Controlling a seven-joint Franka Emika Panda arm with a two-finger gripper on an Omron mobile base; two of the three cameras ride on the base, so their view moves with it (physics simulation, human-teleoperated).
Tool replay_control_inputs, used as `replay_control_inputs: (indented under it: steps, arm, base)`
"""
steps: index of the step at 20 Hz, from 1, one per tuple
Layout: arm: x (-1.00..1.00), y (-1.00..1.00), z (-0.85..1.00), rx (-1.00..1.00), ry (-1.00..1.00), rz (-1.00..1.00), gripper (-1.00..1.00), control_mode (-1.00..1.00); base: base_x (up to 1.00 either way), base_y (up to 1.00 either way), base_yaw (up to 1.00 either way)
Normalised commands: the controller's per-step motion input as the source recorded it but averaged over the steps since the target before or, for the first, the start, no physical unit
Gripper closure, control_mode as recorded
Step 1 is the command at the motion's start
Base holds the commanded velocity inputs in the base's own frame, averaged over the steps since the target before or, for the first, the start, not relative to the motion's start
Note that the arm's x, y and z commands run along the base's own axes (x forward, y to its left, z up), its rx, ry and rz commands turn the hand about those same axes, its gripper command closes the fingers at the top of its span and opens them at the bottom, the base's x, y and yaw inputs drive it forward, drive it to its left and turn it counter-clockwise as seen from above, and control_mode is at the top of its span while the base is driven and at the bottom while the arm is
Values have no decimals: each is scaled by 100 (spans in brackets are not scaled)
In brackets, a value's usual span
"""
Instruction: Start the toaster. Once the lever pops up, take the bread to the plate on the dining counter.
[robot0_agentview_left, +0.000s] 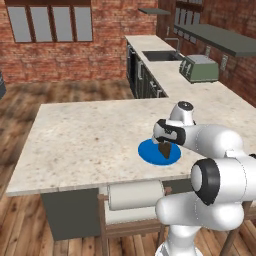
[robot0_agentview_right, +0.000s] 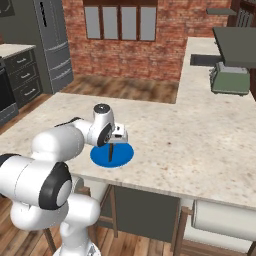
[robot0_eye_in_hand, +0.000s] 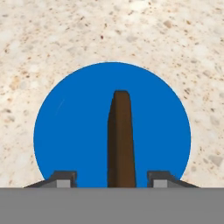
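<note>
The blue plate (robot0_agentview_left: 149, 153) (robot0_agentview_right: 123, 156) (robot0_eye_in_hand: 70, 131) lies near the front edge of the beige speckled dining counter (robot0_agentview_left: 85, 135) (robot0_agentview_right: 200, 145). The dark brown bread (robot0_agentview_left: 165, 150) (robot0_agentview_right: 111, 153) (robot0_eye_in_hand: 120, 135) stands on edge over the plate's middle. My gripper (robot0_agentview_left: 165, 146) (robot0_agentview_right: 111, 146) (robot0_eye_in_hand: 112, 178) hangs straight down over it. In the hand view the fingertips (robot0_eye_in_hand: 64, 177) stand apart from the slice, with blue showing on both sides, so the gripper is open. The sage-green toaster (robot0_agentview_left: 200, 69) (robot0_agentview_right: 230, 79) sits far back on the side counter.
A sink (robot0_agentview_left: 161, 55) is set into the long counter behind the toaster, under a dark shelf (robot0_agentview_left: 222, 39). A stool with a white roll cushion (robot0_agentview_left: 135, 196) (robot0_agentview_right: 225, 220) stands under the counter's front edge. A grey fridge (robot0_agentview_right: 52, 45) is at the far left.
</note>
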Motion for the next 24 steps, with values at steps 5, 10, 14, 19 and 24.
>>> replay_control_inputs:
  steps: [5, 10, 14, 19, 24]
  arm:
    - [0, 0, 0, 0, 0, 0, -100, -100]
    - [0, 0, 0, 0, 0, 0, -100, -100]
    - [0, 0, 8, 0, 0, 0, -100, -100]
    - [-5, 0, 24, 0, 0, 0, -100, -100]
    - [-2, 0, 34, 0, 0, 0, -100, -100]
  base:
    - [0, 0, 0]
    - [0, 0, 0]
    - [0, 0, 0]
    - [0, 0, 0]
    - [0, 0, 0]
